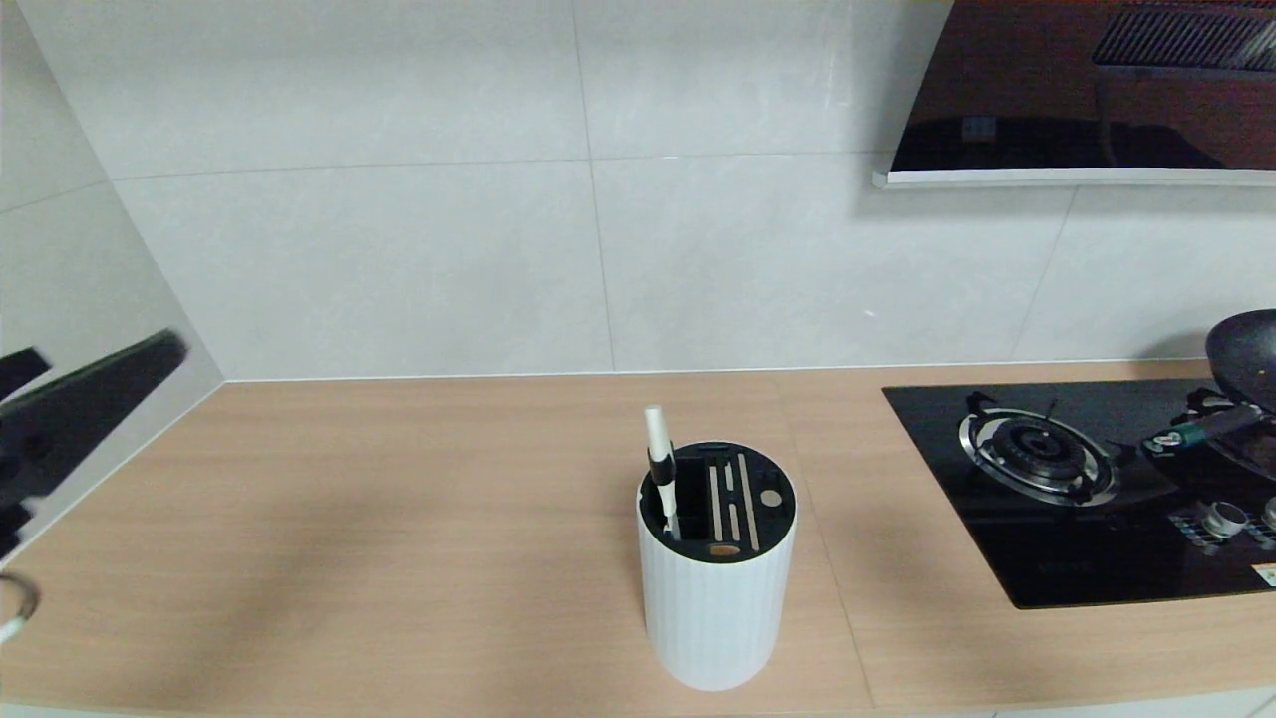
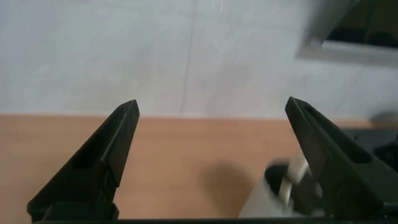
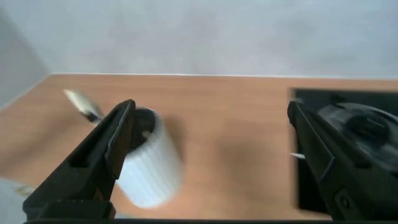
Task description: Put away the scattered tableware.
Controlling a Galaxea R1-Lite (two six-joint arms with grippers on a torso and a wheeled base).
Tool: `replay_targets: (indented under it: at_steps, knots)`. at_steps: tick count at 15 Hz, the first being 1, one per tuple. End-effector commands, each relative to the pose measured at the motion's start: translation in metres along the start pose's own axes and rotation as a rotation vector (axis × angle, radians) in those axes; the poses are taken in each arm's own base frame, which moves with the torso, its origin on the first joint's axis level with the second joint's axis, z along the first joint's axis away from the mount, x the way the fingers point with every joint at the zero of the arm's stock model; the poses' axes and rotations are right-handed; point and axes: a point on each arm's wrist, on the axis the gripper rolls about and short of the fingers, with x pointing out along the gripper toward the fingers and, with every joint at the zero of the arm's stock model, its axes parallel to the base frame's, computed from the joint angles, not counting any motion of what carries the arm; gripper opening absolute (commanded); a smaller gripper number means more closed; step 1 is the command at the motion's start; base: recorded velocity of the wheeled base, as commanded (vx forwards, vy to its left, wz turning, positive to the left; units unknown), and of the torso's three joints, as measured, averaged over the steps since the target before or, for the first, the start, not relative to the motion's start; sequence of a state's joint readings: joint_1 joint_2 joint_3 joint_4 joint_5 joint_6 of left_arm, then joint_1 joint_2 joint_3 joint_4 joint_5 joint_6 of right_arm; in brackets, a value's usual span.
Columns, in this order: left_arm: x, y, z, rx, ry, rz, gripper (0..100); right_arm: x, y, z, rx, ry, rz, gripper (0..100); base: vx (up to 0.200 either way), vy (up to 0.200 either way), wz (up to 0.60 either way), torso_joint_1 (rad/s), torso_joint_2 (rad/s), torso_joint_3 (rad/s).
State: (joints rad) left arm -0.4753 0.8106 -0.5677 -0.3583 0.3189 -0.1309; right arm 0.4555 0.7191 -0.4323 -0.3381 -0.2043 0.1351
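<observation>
A white ribbed utensil holder (image 1: 716, 598) with a black slotted top stands near the front edge of the wooden counter (image 1: 399, 499). One utensil with a white and black handle (image 1: 659, 459) stands upright in its left slot. My left gripper (image 2: 211, 106) hangs open above the counter with nothing between its fingers, and the holder (image 2: 273, 196) lies beyond it to one side. My right gripper (image 3: 210, 107) is also open and empty, high over the counter, with the holder (image 3: 146, 162) and the utensil handle (image 3: 81, 102) below it. My left arm (image 1: 90, 389) shows as a dark blur at the left edge.
A black gas stove (image 1: 1047, 499) fills the counter's right end, with a dark pan (image 1: 1246, 359) on its far burner. A range hood (image 1: 1077, 100) hangs above it. Tiled walls close the back and the left side.
</observation>
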Motion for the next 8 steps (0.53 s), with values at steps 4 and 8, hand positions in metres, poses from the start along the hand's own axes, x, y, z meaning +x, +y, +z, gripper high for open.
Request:
replay_targets:
  at_steps: [4, 8]
  knots:
    - [-0.14, 0.034, -0.031, 0.012, -0.112, 0.013, 100, -0.102, -0.017, -0.048, -0.058, -0.164, -0.14, 100, 0.0, 0.0, 0.0, 0.0, 0.0, 0.0]
    - [-0.151, 0.038, -0.059, 0.013, -0.07, 0.124, 100, -0.109, -0.021, -0.064, -0.115, -0.131, -0.264, 100, 0.0, 0.0, 0.0, 0.0, 0.0, 0.0]
